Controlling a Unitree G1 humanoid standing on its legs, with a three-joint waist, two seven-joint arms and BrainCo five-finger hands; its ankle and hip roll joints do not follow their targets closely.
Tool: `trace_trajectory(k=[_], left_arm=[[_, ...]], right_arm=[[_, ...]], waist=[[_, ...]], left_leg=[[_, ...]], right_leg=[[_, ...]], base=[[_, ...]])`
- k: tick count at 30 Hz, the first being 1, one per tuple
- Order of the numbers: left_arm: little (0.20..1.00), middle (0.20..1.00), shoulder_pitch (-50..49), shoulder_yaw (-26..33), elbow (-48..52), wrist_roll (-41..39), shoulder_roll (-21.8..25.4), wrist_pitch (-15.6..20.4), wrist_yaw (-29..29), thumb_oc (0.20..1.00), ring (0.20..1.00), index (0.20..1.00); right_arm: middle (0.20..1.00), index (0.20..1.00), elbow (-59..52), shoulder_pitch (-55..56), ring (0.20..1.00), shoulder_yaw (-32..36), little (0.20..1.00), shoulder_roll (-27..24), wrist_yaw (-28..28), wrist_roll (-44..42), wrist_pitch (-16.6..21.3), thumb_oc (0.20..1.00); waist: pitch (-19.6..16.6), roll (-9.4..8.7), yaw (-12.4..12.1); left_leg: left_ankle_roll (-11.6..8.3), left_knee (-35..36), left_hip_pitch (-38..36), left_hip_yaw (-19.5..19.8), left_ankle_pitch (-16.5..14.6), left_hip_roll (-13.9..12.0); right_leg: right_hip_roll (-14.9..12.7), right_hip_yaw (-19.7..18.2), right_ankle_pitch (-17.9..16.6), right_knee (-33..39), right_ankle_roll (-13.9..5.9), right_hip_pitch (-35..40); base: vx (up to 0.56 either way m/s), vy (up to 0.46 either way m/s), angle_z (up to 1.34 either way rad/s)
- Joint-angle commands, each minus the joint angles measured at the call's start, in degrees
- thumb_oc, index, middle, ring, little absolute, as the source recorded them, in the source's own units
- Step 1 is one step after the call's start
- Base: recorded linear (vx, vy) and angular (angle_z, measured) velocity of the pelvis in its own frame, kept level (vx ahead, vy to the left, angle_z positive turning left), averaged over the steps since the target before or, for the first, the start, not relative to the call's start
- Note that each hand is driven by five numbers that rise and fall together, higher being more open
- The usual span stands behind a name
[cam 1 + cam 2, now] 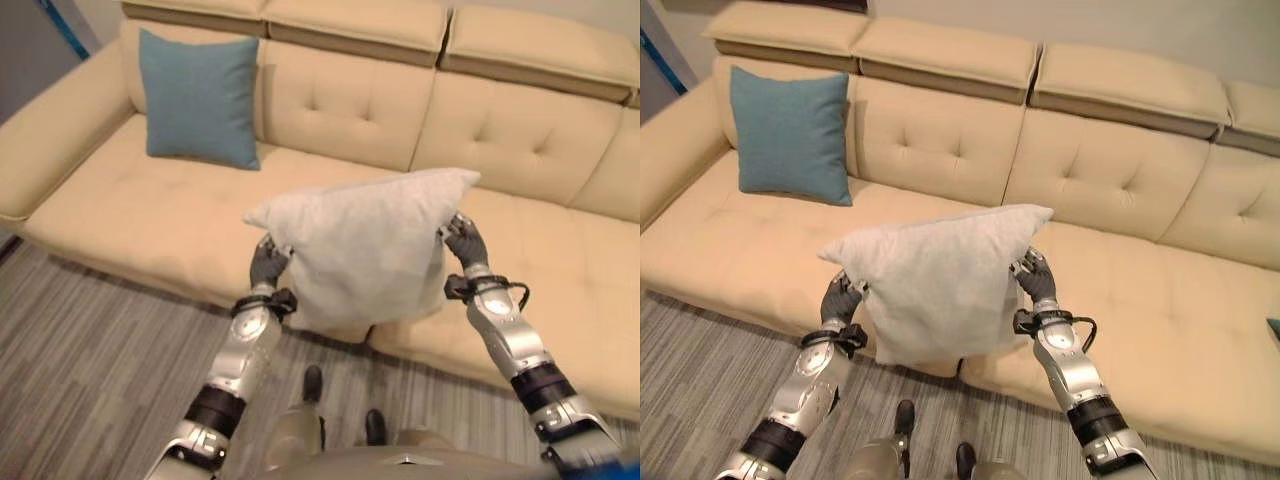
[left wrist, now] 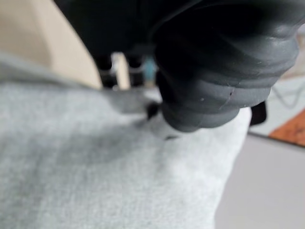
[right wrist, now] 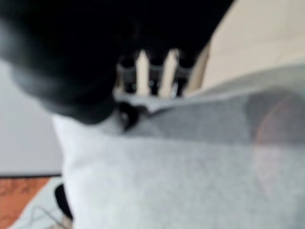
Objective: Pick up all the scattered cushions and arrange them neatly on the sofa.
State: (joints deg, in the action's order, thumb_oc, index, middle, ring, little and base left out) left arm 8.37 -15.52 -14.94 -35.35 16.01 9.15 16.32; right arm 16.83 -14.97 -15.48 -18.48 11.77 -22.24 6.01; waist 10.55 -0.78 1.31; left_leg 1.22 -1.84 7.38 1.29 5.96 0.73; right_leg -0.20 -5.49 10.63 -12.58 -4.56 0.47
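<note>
Here, the left hand (image 1: 268, 262) and right hand (image 1: 463, 240) clamp a soft, light white cushion (image 1: 365, 245) by its side edges, mid-frame, above the beige sofa (image 1: 120, 195).

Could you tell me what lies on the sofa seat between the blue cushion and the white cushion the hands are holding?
Nothing: the left eye view shows bare sofa seat between the blue cushion and the white cushion.

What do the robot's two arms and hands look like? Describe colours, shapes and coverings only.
Both arms are silver-grey, rounded segments with black bands. The left hand and right hand have dark ribbed covers over the wrist and back, with dark fingers showing in the right wrist view.
</note>
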Motion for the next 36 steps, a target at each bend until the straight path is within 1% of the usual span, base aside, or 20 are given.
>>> trace_trajectory(k=[1, 3, 6, 7, 8, 9, 13, 15, 16, 17, 18, 19, 20, 21, 22, 23, 24, 27, 28, 36], left_arm=[[0.2, 0.2, 6.2, -3.17, 8.27, 1.58, 0.38, 4.52, -3.23, 0.2, 0.2, 0.2], [0.2, 0.2, 5.68, -2.0, 8.75, 1.78, 0.85, 4.58, -2.88, 0.2, 0.2, 0.2], [0.2, 0.2, 5.03, -1.33, 8.82, 1.72, 0.82, 4.6, -2.99, 0.2, 0.2, 0.2], [0.2, 0.2, 4.75, -0.77, 8.81, 1.77, 0.74, 4.84, -3.05, 0.2, 0.2, 0.2], [0.2, 0.2, 4.69, -0.63, 8.87, 1.81, 0.84, 4.77, -3.17, 0.2, 0.2, 0.2], [0.2, 0.2, 4.13, -0.04, 8.34, 2.06, 0.43, 4.75, -3.55, 0.2, 0.2, 0.2], [0.2, 0.2, 3.4, -0.56, 8.23, 1.41, -0.76, 4.97, -4.55, 0.2, 0.2, 0.2], [0.2, 0.2, 2.69, -1.21, 8.37, 0.91, -1.91, 4.8, -5.48, 0.2, 0.2, 0.2], [0.2, 0.2, 2.67, -1.23, 8.37, 0.91, -1.92, 4.8, -5.49, 0.2, 0.2, 0.2], [0.2, 0.2, 3.21, -1.52, 8.1, 0.72, -2.15, 4.86, -5.42, 0.2, 0.2, 0.2], [0.2, 0.2, 3.75, -1.99, 7.78, 0.41, -2.49, 4.81, -5.75, 0.2, 0.2, 0.2], [0.2, 0.2, 3.78, -1.99, 7.76, 0.41, -2.5, 4.82, -5.75, 0.2, 0.2, 0.2], [0.2, 0.2, 3.36, -1.61, 7.83, 0.21, -2.75, 4.54, -5.25, 0.2, 0.2, 0.2], [0.2, 0.2, 3.31, -1.64, 7.86, 0.22, -2.76, 4.53, -5.24, 0.2, 0.2, 0.2], [0.2, 0.2, 3.03, -1.26, 7.8, 0.38, -2.62, 4.36, -4.96, 0.2, 0.2, 0.2], [0.2, 0.2, 3.01, -1.27, 7.8, 0.38, -2.62, 4.36, -4.96, 0.2, 0.2, 0.2], [0.2, 0.2, 2.81, -0.48, 7.9, 0.68, -2.44, 4.64, -4.31, 0.2, 0.2, 0.2], [0.2, 0.2, 2.64, -0.29, 7.87, 0.56, -2.56, 4.6, -4.24, 0.2, 0.2, 0.2], [0.2, 0.2, 2.34, 0.01, 8.65, 1.0, -2.02, 4.67, -4.22, 0.2, 0.2, 0.2], [0.2, 0.2, 6.3, 1.63, 9.41, 2.29, 1.81, 5.4, -2.44, 0.2, 0.2, 0.2]], right_arm=[[0.2, 0.2, -6.77, -6.42, 0.2, -4.81, 0.2, 5.94, -3.67, 1.59, 5.16, 0.2], [0.2, 0.2, -6.47, -7.01, 0.2, -5.45, 0.2, 6.87, -4.09, 1.73, 4.87, 0.2], [0.2, 0.2, -6.14, -7.68, 0.2, -5.61, 0.2, 6.59, -4.44, 1.42, 4.59, 0.2], [0.2, 0.2, -5.28, -8.19, 0.2, -5.61, 0.2, 6.33, -4.82, 0.49, 4.81, 0.2], [0.2, 0.2, -5.43, -8.35, 0.2, -5.63, 0.2, 6.35, -4.87, -0.02, 4.97, 0.2], [0.2, 0.2, -5.19, -8.31, 0.2, -6.22, 0.2, 6.25, -5.5, -0.43, 5.04, 0.2], [0.2, 0.2, -6.2, -5.79, 0.2, -5.62, 0.2, 5.25, -6.3, 0.07, 4.71, 0.2], [0.2, 0.2, -7.07, -2.97, 0.2, -4.01, 0.2, 3.97, -6.41, -0.16, 4.91, 0.2], [0.2, 0.2, -7.1, -2.93, 0.2, -4.0, 0.2, 3.95, -6.42, -0.16, 4.9, 0.2], [0.2, 0.2, -7.38, -2.35, 0.2, -3.48, 0.2, 3.54, -6.23, -0.46, 5.18, 0.2], [0.2, 0.2, -7.94, -2.72, 0.2, -4.15, 0.2, 2.59, -5.99, -0.27, 5.22, 0.2], [0.2, 0.2, -7.94, -2.74, 0.2, -4.14, 0.2, 2.58, -5.99, -0.27, 5.22, 0.2], [0.2, 0.2, -8.53, -2.14, 0.2, -4.0, 0.2, 2.5, -5.66, -0.42, 4.98, 0.2], [0.2, 0.2, -8.57, -2.07, 0.2, -3.99, 0.2, 2.48, -5.66, -0.42, 4.96, 0.2], [0.2, 0.2, -8.34, -2.06, 0.2, -3.68, 0.2, 2.49, -5.49, -0.86, 4.94, 0.2], [0.2, 0.2, -8.34, -2.05, 0.2, -3.68, 0.2, 2.49, -5.49, -0.86, 4.95, 0.2], [0.2, 0.2, -8.0, -2.33, 0.2, -3.6, 0.2, 2.49, -5.06, -0.34, 4.87, 0.2], [0.2, 0.2, -7.93, -2.17, 0.2, -3.69, 0.2, 2.35, -5.22, 0.07, 4.72, 0.2], [0.2, 0.2, -8.38, -2.3, 0.2, -3.21, 0.2, 2.56, -5.07, 0.76, 4.41, 0.2], [0.2, 0.2, -8.79, -7.93, 0.2, -2.6, 0.2, 2.92, -3.82, 1.48, 4.35, 0.2]], waist=[[-1.84, -3.87, -2.2], [-1.45, -3.35, -2.52], [-1.59, -3.23, -1.94], [-1.8, -3.63, -1.32], [-1.82, -3.91, -1.12], [-2.27, -4.41, -0.24], [-3.13, -4.84, 0.85], [-4.44, -4.53, 1.61], [-4.47, -4.49, 1.71], [-4.17, -5.17, 2.07], [-3.05, -6.23, 1.14], [-2.96, -6.16, 1.17], [-3.01, -6.52, 0.65], [-2.9, -6.47, 0.53], [-3.07, -6.67, -0.07], [-2.89, -6.73, -0.17], [-2.84, -4.95, -1.54], [-3.0, -4.57, -1.45], [-3.45, -3.97, -1.57], [-3.6, -4.21, -2.76]], left_leg=[[-1.31, -7.54, 0.96, -1.77, -6.91, -0.49], [-0.84, -7.39, -1.05, -2.92, -8.54, -0.71], [-0.68, -6.84, -3.31, -3.4, -9.67, -0.49], [-0.74, -5.92, -5.56, -3.83, -10.62, 0.29], [-0.85, -5.79, -6.26, -4.14, -11.06, 0.5], [-1.01, -3.11, -10.1, -4.74, -11.49, 0.99], [-1.53, -2.85, -11.63, -3.39, -11.11, 1.16], [-4.64, -7.37, -11.11, -3.41, -8.49, -0.52], [-4.68, -7.61, -10.95, -3.28, -8.6, -0.56], [-6.79, -13.52, -8.86, -4.39, -5.33, -2.2], [-6.96, -21.82, -4.77, -1.99, -4.59, -1.69], [-6.97, -22.11, -4.68, -1.92, -4.75, -1.75], [-5.51, -19.86, -2.82, -1.28, -6.23, -1.36], [-5.47, -19.95, -3.0, -1.37, -6.41, -1.42], [-4.8, -12.17, -1.17, -1.03, -7.68, -2.35], [-4.79, -11.92, -1.57, -1.11, -7.64, -2.31], [-6.34, -3.24, 0.11, 3.12, -2.17, -3.29], [-6.29, -1.89, -1.49, 2.87, -2.91, -3.21], [-5.93, -2.48, -2.78, 4.13, -3.96, -1.92], [-3.89, -3.27, -2.96, 0.47, -6.67, -0.53]], right_leg=[[-5.41, 0.8, -12.43, -5.01, -4.61, -2.53], [-6.35, 4.22, -12.01, -7.25, -4.19, -4.82], [-5.15, 5.92, -11.19, -5.47, -3.55, -7.01], [-3.52, 8.8, -10.9, -0.16, -2.97, -8.9], [-3.72, 10.5, -11.5, 2.54, -2.94, -8.87], [-1.79, 13.73, -14.02, 9.23, -3.1, -11.12], [-0.83, 9.91, -14.2, 10.22, -2.54, -9.1], [-0.6, 10.6, -13.47, 11.3, -0.77, -5.95], [-0.57, 10.73, -13.49, 11.36, -0.74, -5.92], [-1.25, 11.25, -13.62, 11.69, -0.2, -4.87], [-1.34, 11.27, -13.11, 12.53, 0.93, -2.91], [-1.27, 11.33, -13.09, 12.54, 0.95, -2.84], [-1.41, 10.26, -12.31, 12.83, 1.15, -1.79], [-1.35, 10.17, -12.24, 12.84, 1.13, -1.6], [-1.81, 9.06, -11.64, 13.91, 0.39, 0.1], [-1.86, 8.99, -11.6, 13.98, 0.37, 0.38], [-1.42, 6.85, -10.2, 13.67, -0.05, 2.17], [-1.65, 6.4, -9.89, 13.52, -0.29, 2.47], [-3.1, 5.85, -10.57, 13.34, -1.45, 1.98], [-6.35, 4.55, -11.71, 13.83, -3.44, 1.11]], base=[[0.09, 0.198, -0.49], [0.14, 0.165, -0.51], [0.2, 0.123, -0.45], [0.25, 0.08, -0.59], [0.53, 0.113, -0.44], [0.36, 0.047, -0.36], [0.32, -0.022, -0.21], [0.35, -0.061, 0.32], [0.13, -0.07, 0.26], [0.15, -0.122, 0.18], [0.14, -0.119, 0.22], [0.22, -0.083, 0.15], [0.13, -0.004, -0.13], [0.33, 0.036, -0.39], [0.2, 0.043, -0.36], [0.41, 0.202, -0.47], [0.22, 0.161, -0.41], [0.13, 0.183, -0.57], [0.09, 0.28, -0.33], [0.03, 0.165, -0.21]])
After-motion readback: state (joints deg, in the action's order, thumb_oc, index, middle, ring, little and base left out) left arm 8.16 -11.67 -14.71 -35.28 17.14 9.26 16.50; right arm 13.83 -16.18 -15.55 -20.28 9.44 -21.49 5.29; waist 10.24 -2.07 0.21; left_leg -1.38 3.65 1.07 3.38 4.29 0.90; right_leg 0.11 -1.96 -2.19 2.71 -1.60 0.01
